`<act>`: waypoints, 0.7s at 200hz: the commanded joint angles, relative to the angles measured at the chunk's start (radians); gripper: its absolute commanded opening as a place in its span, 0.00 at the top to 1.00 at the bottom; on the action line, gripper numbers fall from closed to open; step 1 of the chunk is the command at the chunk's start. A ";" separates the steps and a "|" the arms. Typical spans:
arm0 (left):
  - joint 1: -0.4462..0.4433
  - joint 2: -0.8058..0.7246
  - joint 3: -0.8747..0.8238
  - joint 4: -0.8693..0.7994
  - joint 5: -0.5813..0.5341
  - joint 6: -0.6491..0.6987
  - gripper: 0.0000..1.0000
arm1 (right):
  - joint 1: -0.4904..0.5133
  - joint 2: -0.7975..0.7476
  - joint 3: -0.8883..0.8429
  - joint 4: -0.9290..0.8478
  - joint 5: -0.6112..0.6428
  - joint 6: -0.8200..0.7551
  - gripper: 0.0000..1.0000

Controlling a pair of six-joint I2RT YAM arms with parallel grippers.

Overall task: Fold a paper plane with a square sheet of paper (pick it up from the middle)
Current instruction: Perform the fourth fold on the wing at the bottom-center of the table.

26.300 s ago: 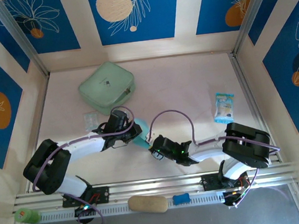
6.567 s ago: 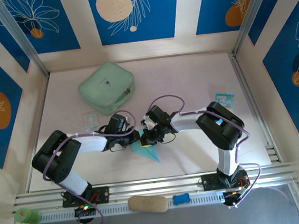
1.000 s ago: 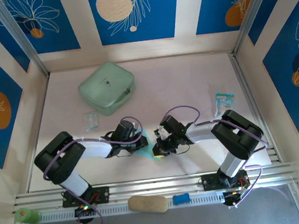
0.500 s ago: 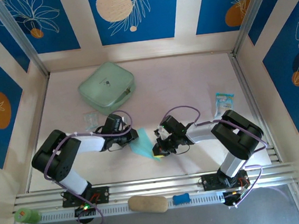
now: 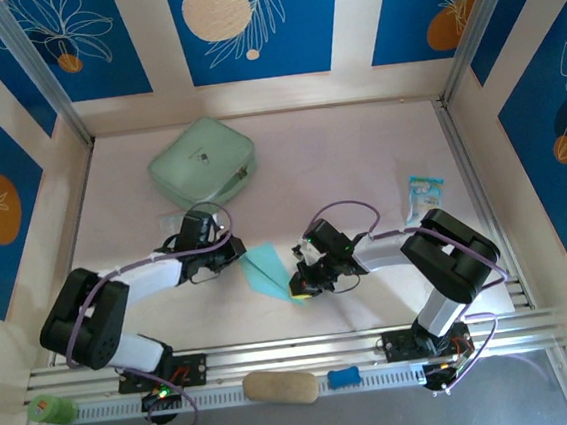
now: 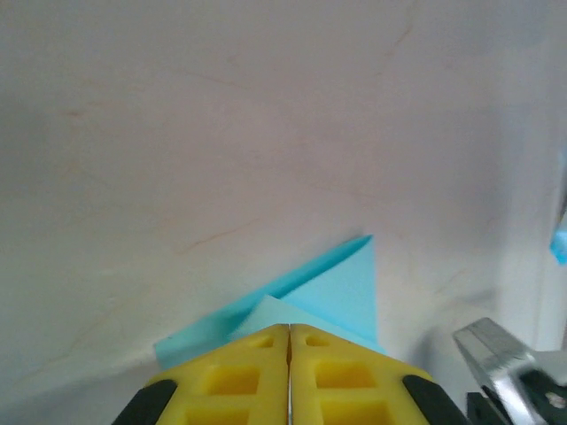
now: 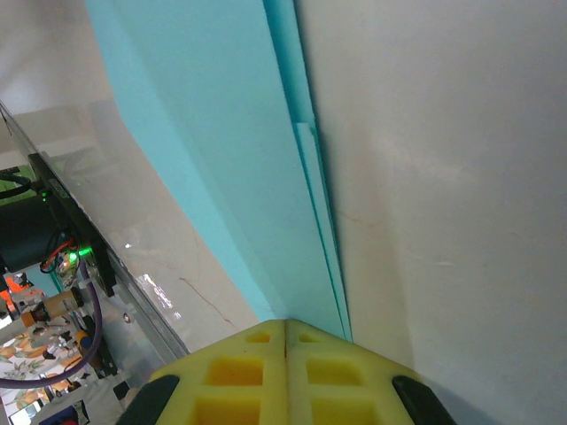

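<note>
The paper plane [image 5: 267, 270], a flat light cyan dart with creased layers, lies on the table between my two arms. My left gripper [image 5: 236, 259] is shut, with its tips at the plane's wide left corner. In the left wrist view the yellow fingers [image 6: 239, 376] meet with no gap, and the paper plane [image 6: 341, 288] lies just beyond and under them. My right gripper [image 5: 297, 290] is also shut, its tips resting on the narrow near end. The right wrist view has the folded layers of the paper plane [image 7: 230, 159] running away from the closed right gripper [image 7: 285, 321].
A mint-green case [image 5: 204, 165] sits at the back left. A printed packet [image 5: 425, 199] lies at the right, and a smaller packet [image 5: 171, 226] beside my left wrist. On the front rail are a tan block [image 5: 280, 387], a blue piece [image 5: 345, 376] and a green object [image 5: 51, 408].
My left gripper has pulled back to the left, off the middle of the paper to its left corner, leaving more of the plane uncovered. The right gripper has shifted a little sideways, come down and closed.
</note>
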 commanded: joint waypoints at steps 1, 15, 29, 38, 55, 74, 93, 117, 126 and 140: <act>-0.025 -0.043 0.018 -0.025 -0.022 -0.019 0.92 | -0.003 -0.006 -0.038 -0.109 0.066 0.011 0.99; -0.055 -0.047 0.020 -0.012 -0.024 -0.030 0.92 | -0.005 -0.008 -0.034 -0.111 0.065 0.011 0.99; -0.086 -0.037 0.024 0.000 -0.024 -0.039 0.91 | -0.005 -0.010 -0.033 -0.113 0.067 0.011 0.99; -0.107 -0.025 0.022 0.020 -0.024 -0.048 0.91 | -0.006 -0.014 -0.035 -0.112 0.067 0.012 0.99; -0.146 0.012 0.020 0.062 -0.016 -0.068 0.92 | -0.005 -0.015 -0.035 -0.114 0.071 0.011 0.99; -0.185 0.053 0.021 0.100 -0.010 -0.085 0.92 | -0.005 -0.012 -0.035 -0.113 0.067 0.012 0.99; -0.210 0.089 0.021 0.120 -0.014 -0.094 0.92 | -0.005 -0.016 -0.036 -0.113 0.068 0.012 0.99; -0.216 0.127 0.017 0.141 -0.009 -0.101 0.92 | -0.005 -0.016 -0.031 -0.108 0.061 0.014 0.99; -0.216 0.137 0.015 0.143 -0.010 -0.102 0.92 | -0.005 -0.019 -0.031 -0.109 0.059 0.015 0.99; -0.216 0.153 0.014 0.144 -0.009 -0.100 0.92 | -0.005 -0.024 -0.030 -0.109 0.060 0.015 0.99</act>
